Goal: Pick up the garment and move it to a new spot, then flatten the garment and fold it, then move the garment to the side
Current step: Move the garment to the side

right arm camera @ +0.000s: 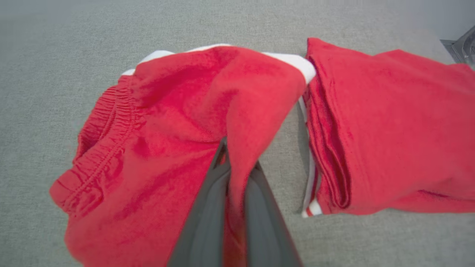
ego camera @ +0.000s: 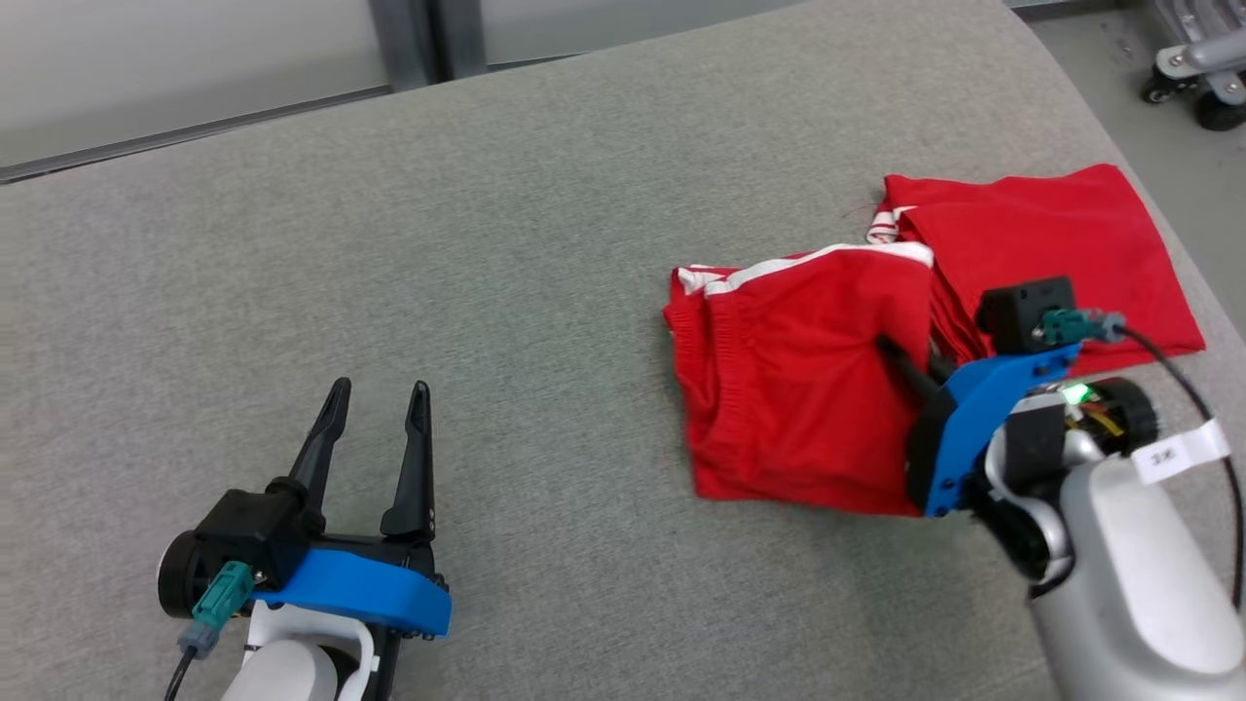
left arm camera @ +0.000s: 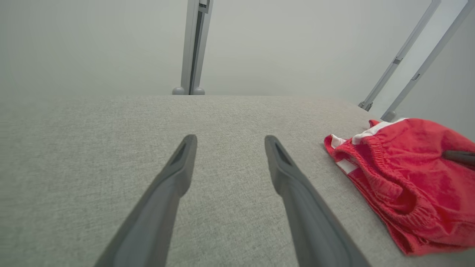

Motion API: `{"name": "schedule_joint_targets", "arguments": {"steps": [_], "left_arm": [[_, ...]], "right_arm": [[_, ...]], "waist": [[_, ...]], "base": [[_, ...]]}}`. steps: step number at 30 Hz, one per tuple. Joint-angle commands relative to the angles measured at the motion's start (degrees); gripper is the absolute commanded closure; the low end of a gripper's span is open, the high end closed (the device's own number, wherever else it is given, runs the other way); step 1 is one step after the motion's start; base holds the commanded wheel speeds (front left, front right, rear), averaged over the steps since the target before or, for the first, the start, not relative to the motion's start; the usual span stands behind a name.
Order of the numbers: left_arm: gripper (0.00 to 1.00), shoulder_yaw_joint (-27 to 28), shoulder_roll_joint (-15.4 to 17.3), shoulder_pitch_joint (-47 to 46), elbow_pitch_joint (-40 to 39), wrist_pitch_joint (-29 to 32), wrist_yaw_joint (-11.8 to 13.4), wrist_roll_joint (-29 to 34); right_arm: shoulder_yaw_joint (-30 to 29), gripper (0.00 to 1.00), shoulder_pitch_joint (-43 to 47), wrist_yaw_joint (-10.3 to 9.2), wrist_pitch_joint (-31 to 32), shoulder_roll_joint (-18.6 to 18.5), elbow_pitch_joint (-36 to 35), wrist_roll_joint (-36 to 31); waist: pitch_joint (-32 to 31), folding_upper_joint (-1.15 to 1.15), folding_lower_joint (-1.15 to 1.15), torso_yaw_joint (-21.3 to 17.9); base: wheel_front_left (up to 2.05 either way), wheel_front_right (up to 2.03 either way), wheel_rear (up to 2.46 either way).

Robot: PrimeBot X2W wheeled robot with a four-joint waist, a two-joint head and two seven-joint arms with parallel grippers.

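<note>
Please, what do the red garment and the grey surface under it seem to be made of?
Red garment: looks like a soft knit, perhaps cotton or fleece. It is matte and slightly fuzzy, drapes in limp folds, and has a gathered elastic waistband and white stripes.
Grey surface: seems to be a woven upholstery fabric, matte, with a fine heathered grain. What lies beneath cannot be told.

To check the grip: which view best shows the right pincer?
Right wrist view: the right pincer is shut on a fold of the garment, close up. Head view: one finger partly hidden by cloth. Left wrist view: one finger.
</note>
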Motion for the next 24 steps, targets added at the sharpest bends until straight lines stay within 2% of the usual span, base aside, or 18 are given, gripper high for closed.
{"name": "schedule_joint_targets", "arguments": {"steps": [1, 10, 14, 24], "left_arm": [[0.00, 0.2, 0.1, -0.4, -0.2, -0.2, 0.3, 0.0], [0.00, -0.1, -0.3, -0.5, -0.2, -1.0, 0.4, -0.3], [0.00, -0.3, -0.2, -0.8, -0.6, -1.0, 0.5, 0.0], [0.00, -0.6, 0.8, -1.1, -2.4, -0.5, 0.9, 0.4]], "right_arm": [[-0.4, 1.00, -1.0, 0.01, 0.4, -1.2, -0.1, -0.3], [-5.3, 1.00, -4.7, 0.01, 7.5, -12.9, -0.2, -3.6], [-9.1, 1.00, -5.8, 0.01, 9.4, -15.9, 0.7, -4.0], [-15.8, 1.00, -8.7, 0.00, 12.7, -19.2, -0.1, -6.7]], "waist": [[0.1, 0.00, -0.01, 0.6], [0.7, 0.00, -0.01, 4.8], [1.5, 0.00, -0.01, 6.4], [3.9, 0.00, -0.01, 7.8]], "base": [[0.00, 0.00, 0.00], [0.00, 0.00, 0.00], [0.00, 0.00, 0.00], [0.00, 0.00, 0.00]]}}
